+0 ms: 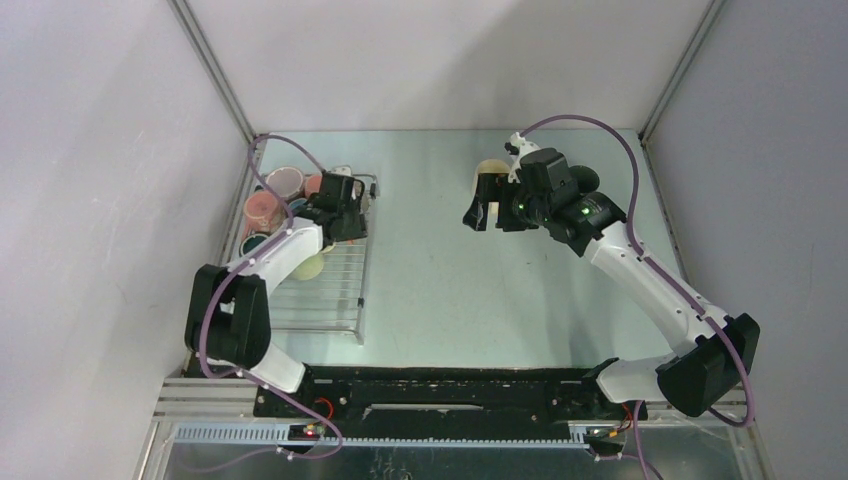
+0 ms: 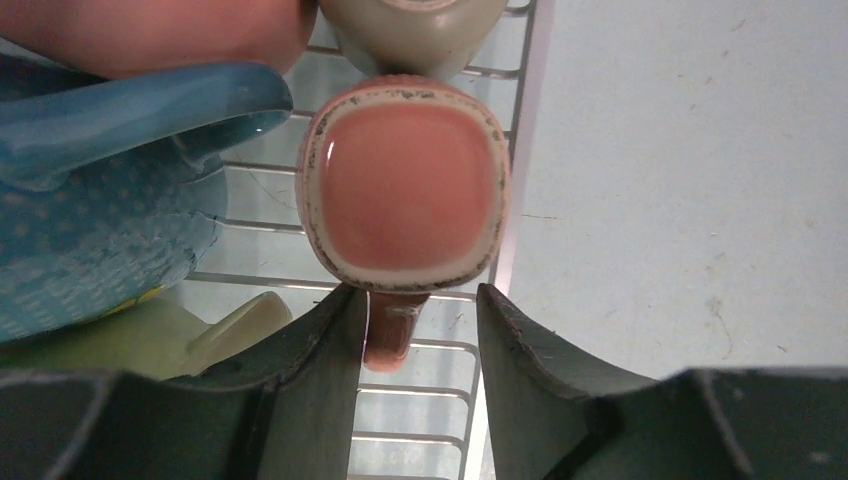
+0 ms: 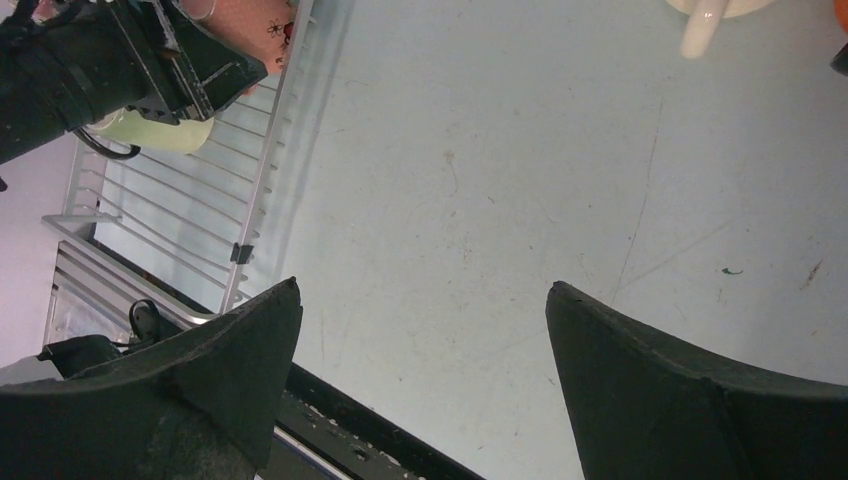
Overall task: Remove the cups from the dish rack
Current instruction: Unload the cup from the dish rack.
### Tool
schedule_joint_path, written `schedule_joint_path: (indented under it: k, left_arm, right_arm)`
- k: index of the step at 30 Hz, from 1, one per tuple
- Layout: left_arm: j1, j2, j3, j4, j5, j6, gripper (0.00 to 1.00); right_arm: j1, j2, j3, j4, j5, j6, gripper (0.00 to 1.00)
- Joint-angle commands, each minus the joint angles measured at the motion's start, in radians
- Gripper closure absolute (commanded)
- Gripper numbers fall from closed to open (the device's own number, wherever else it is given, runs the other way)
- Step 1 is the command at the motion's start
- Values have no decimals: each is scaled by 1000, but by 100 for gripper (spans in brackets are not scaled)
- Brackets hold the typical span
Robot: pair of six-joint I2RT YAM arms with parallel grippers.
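Left gripper [image 2: 420,295] half spread, fingers [image 2: 320,360] astride the handle of the glossy pink square-mouthed cup [image 2: 405,190] at the edge of the silver wire dish rack [image 2: 400,390], not yet pinching. Right gripper [image 3: 420,290] gapes wide over the table [image 3: 480,200]. Risk: an off-centre bite could swing the cup into the blue dotted vessel [image 2: 90,220].

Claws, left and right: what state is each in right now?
Left claw: part open, straddling the handle of the pink cup, not yet clamped.
Right claw: wide open, empty.
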Motion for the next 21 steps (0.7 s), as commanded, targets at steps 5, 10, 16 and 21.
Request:
schedule_joint_path:
  k: [5, 10, 16, 21]
  left_arm:
    - [-3, 56, 0, -10, -70, -30, 52]
    - [-3, 77, 14, -13, -88, -28, 58]
    - [-4, 76, 20, -15, -101, -24, 73]
    - [-9, 44, 18, -23, -104, -16, 92]
  right_arm:
    - [7, -26, -9, 30, 3, 18, 2]
    - [6, -23, -11, 31, 8, 18, 2]
    - [7, -24, -14, 30, 9, 19, 3]
    - [9, -24, -14, 27, 11, 17, 3]
